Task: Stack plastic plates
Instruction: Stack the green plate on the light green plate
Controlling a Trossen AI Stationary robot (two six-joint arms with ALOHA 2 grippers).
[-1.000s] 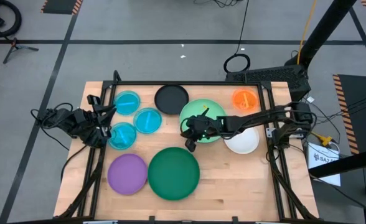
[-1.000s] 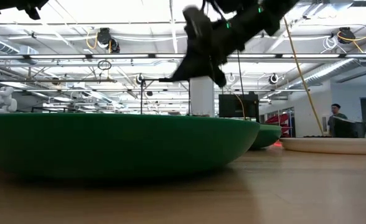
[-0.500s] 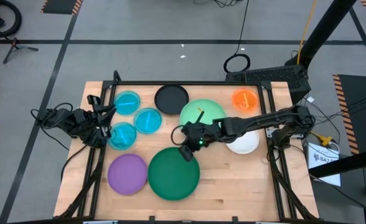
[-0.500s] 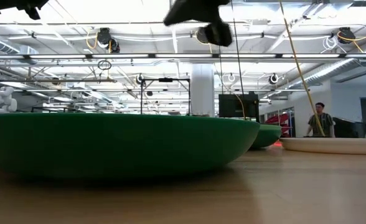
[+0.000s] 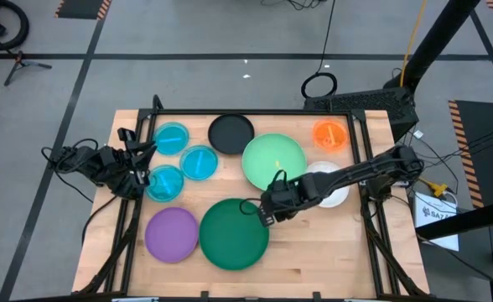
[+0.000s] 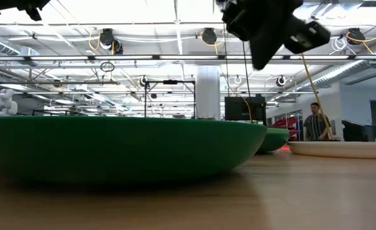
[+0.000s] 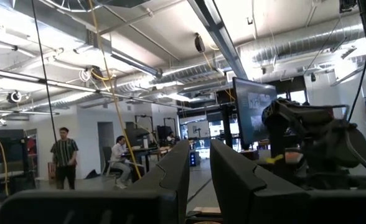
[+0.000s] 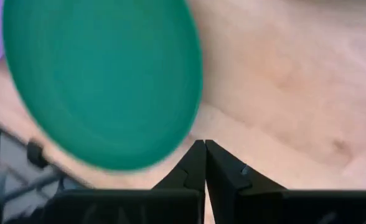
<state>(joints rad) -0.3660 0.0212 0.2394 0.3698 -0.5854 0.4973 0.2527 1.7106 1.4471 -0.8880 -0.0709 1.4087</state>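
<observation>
The plastic plates lie flat on the wooden table. The dark green plate sits near the front beside the purple one. The light green plate, the black one and the orange one lie farther back. The white plate is partly under my right arm. Three translucent blue plates are at the left. My right gripper is shut and empty, pointing steeply down above the dark green plate's far right rim. My left gripper waits at the table's left edge, narrowly open and empty, pointing up into the room.
A dark metal frame runs along the table's far edge and sides. Bare wood lies right of the dark green plate. People stand in the room far behind the table.
My right gripper has swung from above the light green plate toward the table's near edge, and now stands by the dark green plate's far right rim. It has rolled and tipped to point steeply down, and has stayed shut. No plate has moved.
</observation>
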